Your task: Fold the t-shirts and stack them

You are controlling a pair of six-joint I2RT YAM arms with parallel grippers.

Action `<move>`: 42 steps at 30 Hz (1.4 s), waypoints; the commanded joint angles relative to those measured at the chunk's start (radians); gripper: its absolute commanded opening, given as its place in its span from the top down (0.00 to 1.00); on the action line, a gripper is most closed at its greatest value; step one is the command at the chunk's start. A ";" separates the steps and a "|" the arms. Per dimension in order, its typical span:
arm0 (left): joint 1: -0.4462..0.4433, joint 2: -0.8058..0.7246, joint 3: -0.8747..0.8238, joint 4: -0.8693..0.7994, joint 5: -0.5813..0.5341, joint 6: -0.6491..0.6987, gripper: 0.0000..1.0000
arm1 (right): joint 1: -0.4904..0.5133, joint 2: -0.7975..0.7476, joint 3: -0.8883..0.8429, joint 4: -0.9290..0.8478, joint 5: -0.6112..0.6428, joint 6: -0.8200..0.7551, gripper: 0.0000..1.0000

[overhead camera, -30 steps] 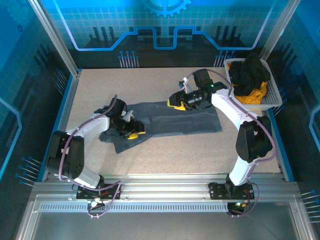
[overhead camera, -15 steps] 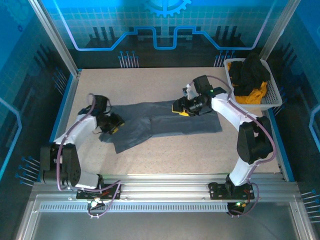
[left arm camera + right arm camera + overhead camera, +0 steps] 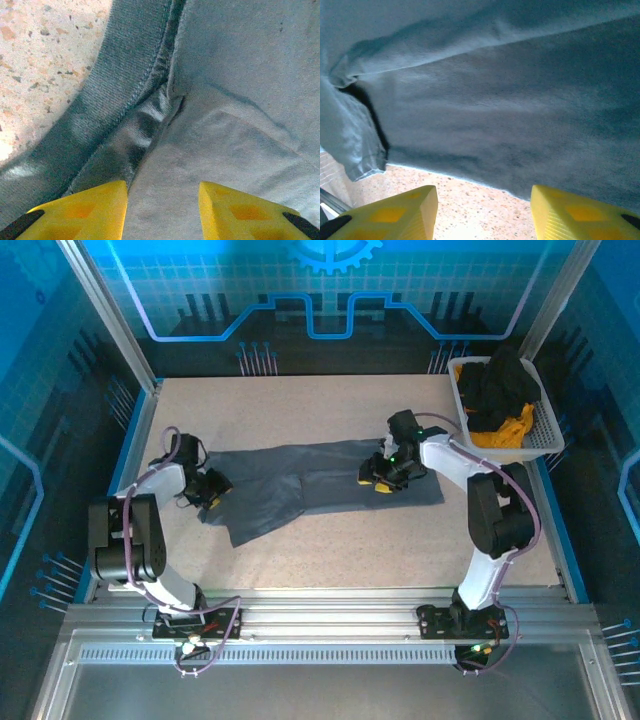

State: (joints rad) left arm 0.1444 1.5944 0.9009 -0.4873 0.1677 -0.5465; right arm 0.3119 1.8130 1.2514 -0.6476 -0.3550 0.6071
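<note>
The left gripper point(image 3: 163, 188) is standing half open at the left end of the large slate-grey cloth t-shirt point(image 3: 300, 485). Its yellow fingers point(image 3: 95, 210) are sitting low over the fabric beside a ribbed, stitched band point(image 3: 125, 75), and cloth is showing across the gap between them. They are not holding any of it yet.

The right gripper point(image 3: 484, 192) is also standing half open and gripping nothing. It is hovering at the right part of the same shirt, over its hem, with bare speckled surface showing between its fingers.

The grey shirt is lying spread across the middle of the speckled beige table point(image 3: 300, 410), running left to right, with one flap angling toward the near side.

At the far right corner, the white slatted plastic basket point(image 3: 548, 435) is holding a crumpled black t-shirt point(image 3: 500, 385) lying on an orange-yellow t-shirt point(image 3: 505, 428).
</note>
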 commanded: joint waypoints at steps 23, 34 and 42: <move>-0.002 -0.008 -0.033 0.033 -0.016 0.078 0.86 | -0.012 0.076 -0.020 -0.043 0.014 0.029 0.53; -0.008 -0.079 0.031 -0.048 0.000 -0.023 1.00 | -0.011 0.105 -0.008 -0.084 0.063 0.033 0.58; -0.005 -0.012 0.223 -0.193 0.003 -0.098 1.00 | -0.009 0.122 -0.006 -0.116 0.113 0.016 0.60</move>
State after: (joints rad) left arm 0.1402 1.5509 1.0500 -0.5922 0.1543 -0.6041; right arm 0.3111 1.9121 1.2423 -0.7174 -0.2745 0.6319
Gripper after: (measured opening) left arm 0.053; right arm 0.399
